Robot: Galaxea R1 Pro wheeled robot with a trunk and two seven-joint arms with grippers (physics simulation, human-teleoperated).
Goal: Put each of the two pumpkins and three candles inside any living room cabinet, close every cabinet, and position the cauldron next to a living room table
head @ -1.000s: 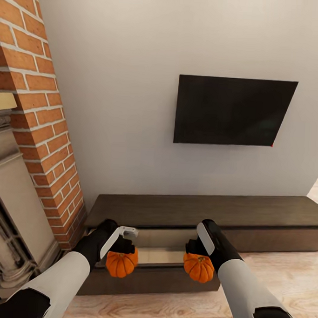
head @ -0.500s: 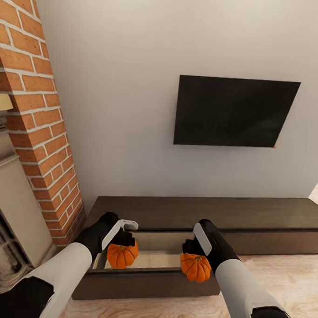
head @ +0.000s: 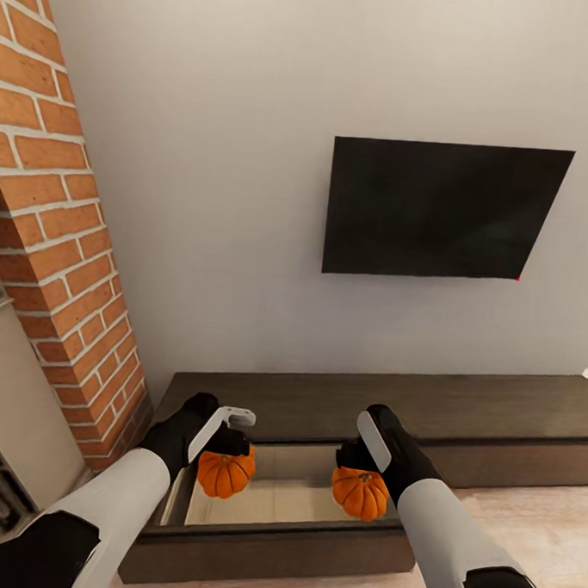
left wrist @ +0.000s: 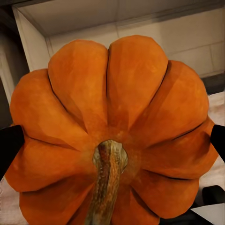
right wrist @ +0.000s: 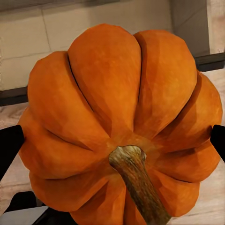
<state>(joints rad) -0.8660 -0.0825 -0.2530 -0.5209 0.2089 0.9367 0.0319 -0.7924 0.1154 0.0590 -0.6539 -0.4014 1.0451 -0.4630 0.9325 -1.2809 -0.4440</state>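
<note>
At the far left of the head view stands a brick chimney (head: 52, 230), with a pale fireplace surround (head: 12, 400) below it. Next comes the left end effector (head: 226, 458), clamped on the left pumpkin (head: 225, 473), which hangs above the left part of the open drawer (head: 268, 543). In the left wrist view that pumpkin (left wrist: 110, 136) sits stem toward the camera, with dark fingers (left wrist: 8, 147) pressed against its two sides and the drawer's pale interior behind it. The drawer is pulled out of the long, low dark-brown cabinet (head: 460, 406) that runs along the wall. Further right, the right end effector (head: 359, 478) is clamped on the right pumpkin (head: 360, 494), held over the drawer's right part near its front edge. The right wrist view shows this pumpkin (right wrist: 117, 126) gripped the same way, fingers (right wrist: 9, 145) at its flanks. Above the cabinet, a black TV (head: 440, 211) hangs on the white wall. At the far right lies pale wood floor (head: 540, 531).
</note>
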